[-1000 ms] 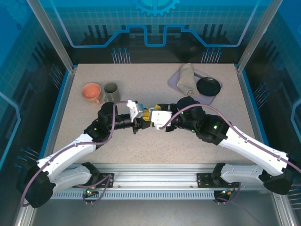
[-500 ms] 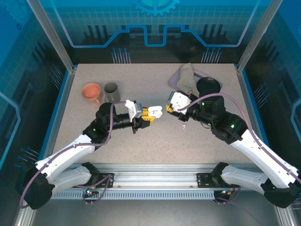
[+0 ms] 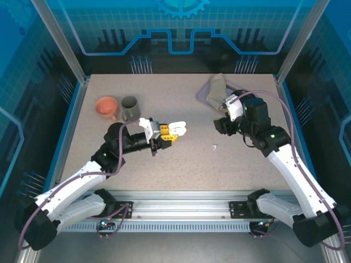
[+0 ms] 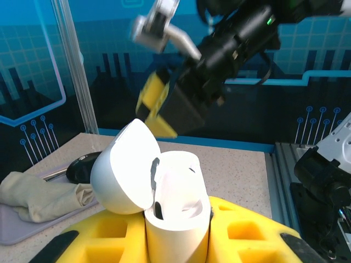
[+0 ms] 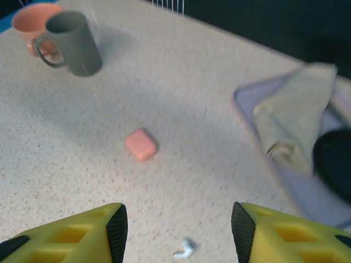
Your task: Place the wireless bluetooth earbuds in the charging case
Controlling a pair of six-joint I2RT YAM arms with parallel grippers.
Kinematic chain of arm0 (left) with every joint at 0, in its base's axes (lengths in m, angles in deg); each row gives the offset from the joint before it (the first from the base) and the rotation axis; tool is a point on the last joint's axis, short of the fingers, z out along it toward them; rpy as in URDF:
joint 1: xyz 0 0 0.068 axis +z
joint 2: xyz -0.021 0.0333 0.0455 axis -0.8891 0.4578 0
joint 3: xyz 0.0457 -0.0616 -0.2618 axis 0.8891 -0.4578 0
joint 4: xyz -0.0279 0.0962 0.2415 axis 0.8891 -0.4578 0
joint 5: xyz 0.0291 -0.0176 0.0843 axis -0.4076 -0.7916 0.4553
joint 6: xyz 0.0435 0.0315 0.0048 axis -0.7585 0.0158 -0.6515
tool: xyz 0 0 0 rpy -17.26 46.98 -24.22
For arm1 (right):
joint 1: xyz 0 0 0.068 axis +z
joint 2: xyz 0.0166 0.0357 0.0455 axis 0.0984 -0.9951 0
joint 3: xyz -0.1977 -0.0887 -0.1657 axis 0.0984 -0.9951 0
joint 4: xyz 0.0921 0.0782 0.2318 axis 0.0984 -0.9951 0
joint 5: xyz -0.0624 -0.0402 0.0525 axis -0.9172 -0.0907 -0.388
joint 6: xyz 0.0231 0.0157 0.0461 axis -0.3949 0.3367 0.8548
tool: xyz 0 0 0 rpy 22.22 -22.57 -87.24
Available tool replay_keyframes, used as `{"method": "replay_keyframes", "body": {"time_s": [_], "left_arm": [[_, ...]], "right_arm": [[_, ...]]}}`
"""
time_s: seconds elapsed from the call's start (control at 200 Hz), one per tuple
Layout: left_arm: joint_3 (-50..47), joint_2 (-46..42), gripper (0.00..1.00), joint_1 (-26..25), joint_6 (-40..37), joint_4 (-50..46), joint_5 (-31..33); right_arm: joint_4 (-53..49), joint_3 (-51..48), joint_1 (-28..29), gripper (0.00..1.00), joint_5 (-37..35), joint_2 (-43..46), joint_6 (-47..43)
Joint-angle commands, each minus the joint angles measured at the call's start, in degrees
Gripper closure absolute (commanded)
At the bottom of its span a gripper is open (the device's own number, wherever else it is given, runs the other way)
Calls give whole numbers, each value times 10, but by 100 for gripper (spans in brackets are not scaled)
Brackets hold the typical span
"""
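Grips the white charging case (image 4: pixel 176 200) in the left hand (image 3: pixel 169 135), pads shut on its lower body, lid swung open to one side, all of it raised clear of the surface (image 3: pixel 181 175). Cannot confirm a bud already seated in the wells (dark slots, nothing clearer).

Spreads the right hand (image 5: pixel 176 227) wide and empty above the surface, well apart from the held case. Finds one white earbud (image 5: pixel 185 249) lying loose on the surface just beneath those parted fingers. Farther out, passes a closed salmon-pink case (image 5: pixel 141 144), then a grey mug (image 5: pixel 74 41) touching or nearly touching an orange mug (image 5: pixel 30 22), and off to the other side a cloth (image 5: pixel 296 115) on a lilac tray (image 5: pixel 247 104).

Looks set for a pick of that loose earbud. Risks squirting so small and rounded a piece sideways out of closing pads, or shoving it across the surface through an off-centre descent. Risks also pinching it by the stem at a poor angle and so failing to seat it. At the meeting of hands, risks striking the open lid, knocking the case askew in its grip, or dropping the bud short of the well.
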Motion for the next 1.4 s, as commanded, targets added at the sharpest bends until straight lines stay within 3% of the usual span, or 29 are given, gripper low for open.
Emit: {"method": "replay_keyframes", "body": {"time_s": [0.0, 0.27, 0.56, 1.391], "left_arm": [[-2, -17, 100, -4, -13, 12, 3], [-1, -22, 100, -4, -17, -1, 4], [-2, -25, 100, -5, -17, -10, 8], [6, -24, 100, -5, -27, -23, 12]], "right_arm": [[-42, -35, -25, 42, 48, -37, 65], [13, -96, -52, 43, 79, -183, 86], [7, -67, -62, 50, 74, -321, 80], [-23, -7, -30, 60, 32, -413, 81]]}}
